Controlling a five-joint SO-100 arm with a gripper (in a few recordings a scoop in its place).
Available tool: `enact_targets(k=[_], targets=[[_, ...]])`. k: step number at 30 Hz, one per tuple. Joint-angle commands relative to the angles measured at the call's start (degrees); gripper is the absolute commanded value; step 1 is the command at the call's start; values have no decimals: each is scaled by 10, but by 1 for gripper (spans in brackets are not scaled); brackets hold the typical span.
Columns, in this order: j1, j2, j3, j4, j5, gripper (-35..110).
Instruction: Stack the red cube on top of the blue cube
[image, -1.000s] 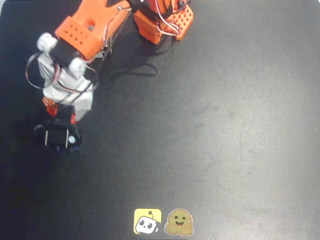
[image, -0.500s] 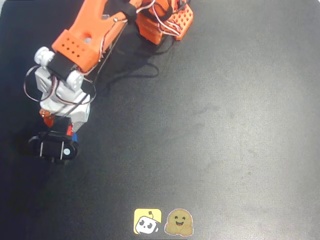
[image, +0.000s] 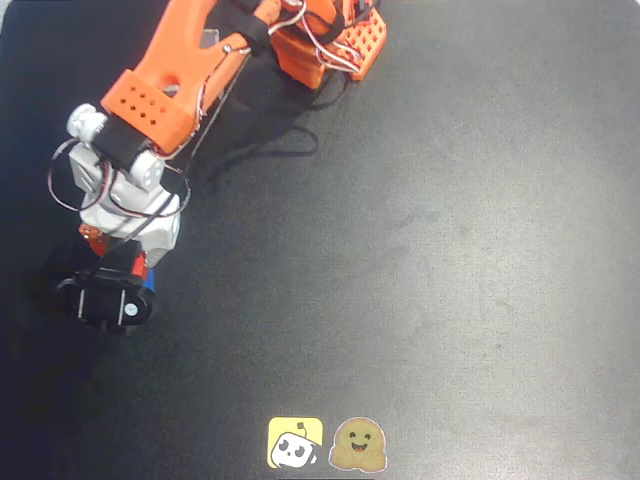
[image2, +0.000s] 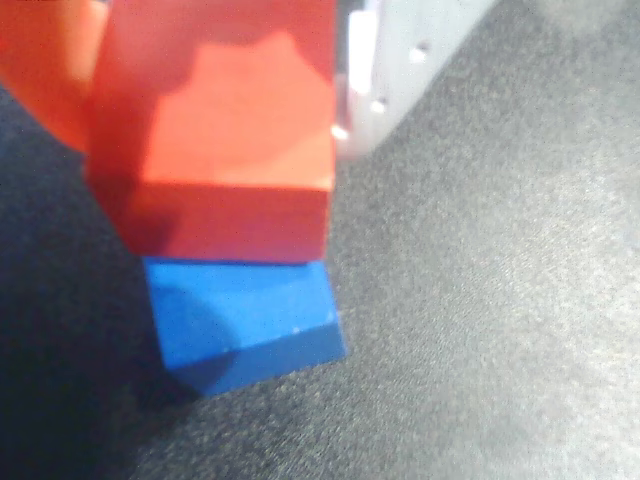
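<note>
The red cube (image2: 225, 140) sits between our jaws in the wrist view, with the white finger (image2: 400, 70) pressed against its right face and an orange part hard against its left, so we judge the jaws closed on it and carrying it. We hold it by its side faces, which leaves its underside free to land flat on the blue cube (image2: 245, 320).

Taking the blue cube as our landmark: the red cube is directly above it, its lower edge meeting the blue top in the wrist view. We cannot tell whether the two are touching or a sliver apart. The red cube looks shifted a little to the left of the blue one, and the blue cube is turned slightly against it, so the edges do not line up exactly.

In the overhead view only a small blue corner (image: 149, 272) shows beneath the white wrist housing, with the black wrist camera (image: 105, 302) just below it and the orange arm (image: 150, 105) reaching up and right toward its base. The two stickers (image: 327, 443) lie side by side, near the bottom edge of the black worktop (image: 450, 250).

We judge the placing step to be nearly finished; release should wait until the red cube rests fully.
</note>
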Motion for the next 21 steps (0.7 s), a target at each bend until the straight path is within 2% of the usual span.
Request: enact_targets(k=[1, 21], targets=[[-4, 4, -31, -6, 10, 0], [10, -5, -37, -4, 12, 0]])
